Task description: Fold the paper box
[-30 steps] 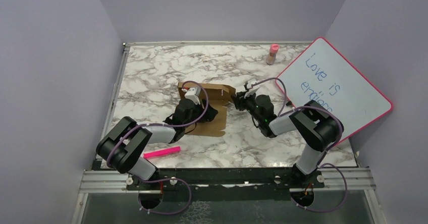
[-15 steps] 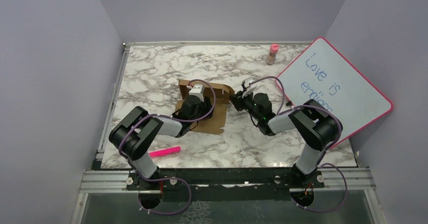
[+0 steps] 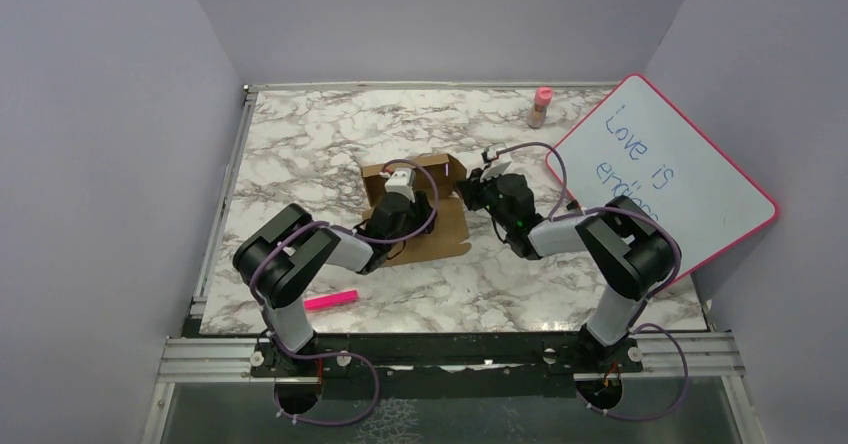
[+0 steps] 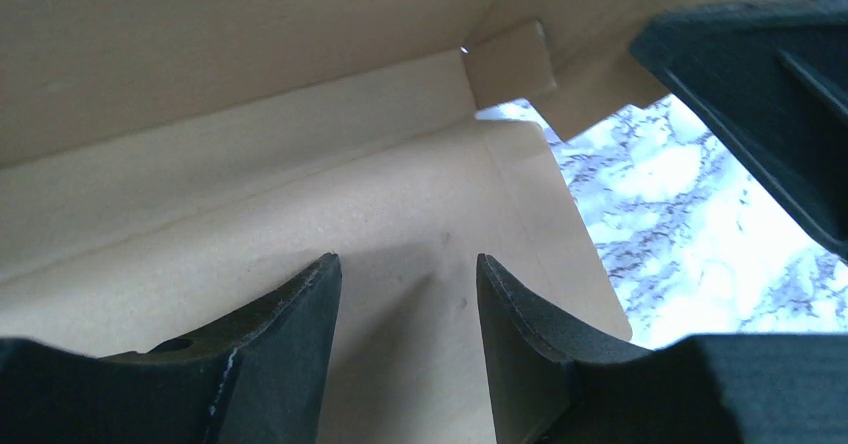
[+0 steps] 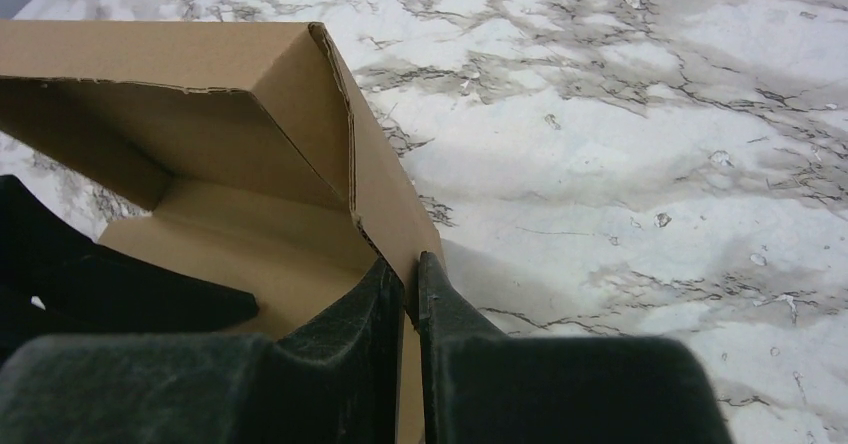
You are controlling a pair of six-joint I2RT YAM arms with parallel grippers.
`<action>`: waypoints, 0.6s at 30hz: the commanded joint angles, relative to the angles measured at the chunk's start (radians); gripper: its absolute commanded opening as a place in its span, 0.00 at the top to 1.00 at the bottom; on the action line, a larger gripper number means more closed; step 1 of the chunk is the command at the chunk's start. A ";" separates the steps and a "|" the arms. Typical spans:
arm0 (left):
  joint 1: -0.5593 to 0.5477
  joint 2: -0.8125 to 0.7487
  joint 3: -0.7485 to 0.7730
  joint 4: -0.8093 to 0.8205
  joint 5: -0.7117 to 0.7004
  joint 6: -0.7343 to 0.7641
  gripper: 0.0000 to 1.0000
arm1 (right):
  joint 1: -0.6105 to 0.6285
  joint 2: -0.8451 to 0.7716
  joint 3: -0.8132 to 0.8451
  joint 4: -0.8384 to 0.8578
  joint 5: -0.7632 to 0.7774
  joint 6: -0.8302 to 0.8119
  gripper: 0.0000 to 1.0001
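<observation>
The plain brown paper box point(image 3: 447, 232) stands half-folded, walls raised

We see the box point(image 5: 300, 114) as matt brown cardboard, rough-edged above the jaws of the right gripper point(image 5: 410, 264), matt black plastic; the table point(image 5: 650, 164) beyond looks smooth, marbled.

Brown paper box point(image 3: 432, 216), partly folded, walls raised, mid-table

The left pincer point(image 4: 408, 264) holds its jaws apart, while the right pincer point(image 5: 409, 262) has its jaws pinched almost together.
</observation>
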 commanded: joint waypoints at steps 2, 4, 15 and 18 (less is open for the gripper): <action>-0.040 0.050 0.006 -0.062 0.063 -0.052 0.47 | 0.008 -0.012 0.034 -0.031 0.028 0.032 0.87; -0.042 0.060 0.006 -0.054 0.066 -0.058 0.47 | 0.009 -0.009 0.031 -0.032 0.018 0.058 0.87; -0.046 0.061 -0.009 -0.006 0.066 -0.095 0.46 | 0.022 -0.069 0.016 -0.137 -0.027 0.094 0.84; -0.046 0.063 -0.008 0.004 0.072 -0.103 0.46 | 0.022 -0.057 -0.011 -0.105 0.017 0.075 0.82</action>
